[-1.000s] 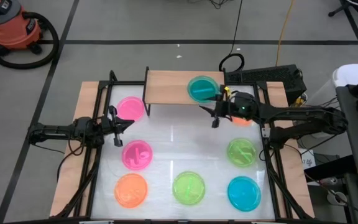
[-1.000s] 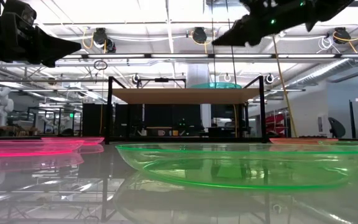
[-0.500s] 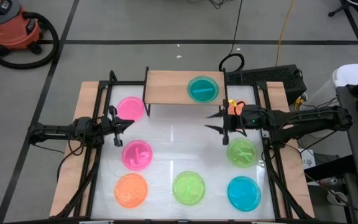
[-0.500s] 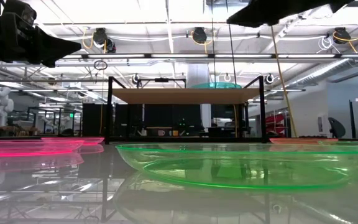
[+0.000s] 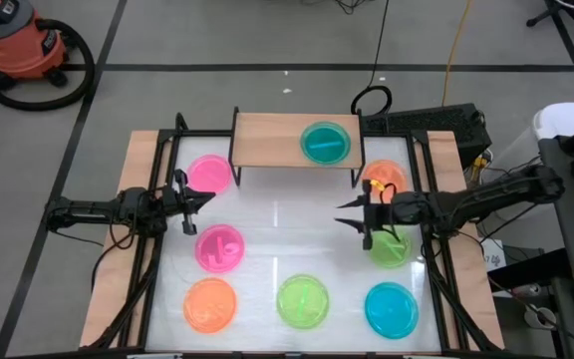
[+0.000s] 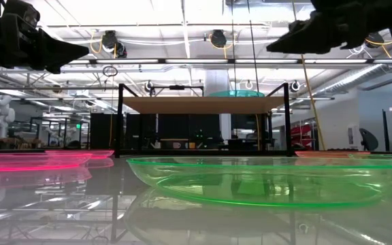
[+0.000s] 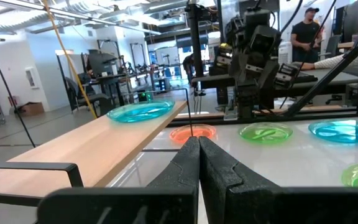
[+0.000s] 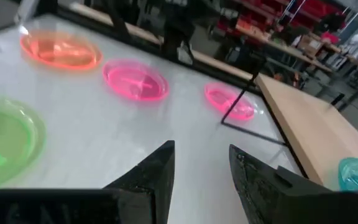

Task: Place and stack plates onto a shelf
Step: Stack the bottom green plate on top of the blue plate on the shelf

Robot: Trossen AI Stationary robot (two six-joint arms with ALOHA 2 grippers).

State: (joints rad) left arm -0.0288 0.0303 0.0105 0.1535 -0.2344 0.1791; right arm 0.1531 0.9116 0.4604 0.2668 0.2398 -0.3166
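The light-wood shelf (image 5: 287, 140) stands at the table's far edge on black legs, with a teal plate (image 5: 325, 143) lying flat on its right half. Seven plates lie on the white table: pink (image 5: 208, 175), pink (image 5: 219, 248), orange (image 5: 210, 304), green (image 5: 303, 301), blue (image 5: 392, 309), green (image 5: 392, 246) and orange (image 5: 385, 177). My right gripper (image 5: 350, 214) is open and empty above the table, just left of the right-hand green plate; its fingers show apart in its wrist view (image 8: 201, 155). My left gripper (image 5: 203, 199) is shut and empty between the two pink plates, its fingers together in the left wrist view (image 7: 198, 146).
The shelf's black legs (image 5: 234, 165) stand on the table's far part. The shelf's left half is bare wood. Bare white tabletop (image 5: 287, 224) lies between the two grippers. People show in the room beyond the table (image 7: 303, 31).
My right gripper has drawn back from beside the teal plate on the shelf toward the table's near edge, and now hangs beside the right-hand green plate. The teal plate has stayed on the shelf.
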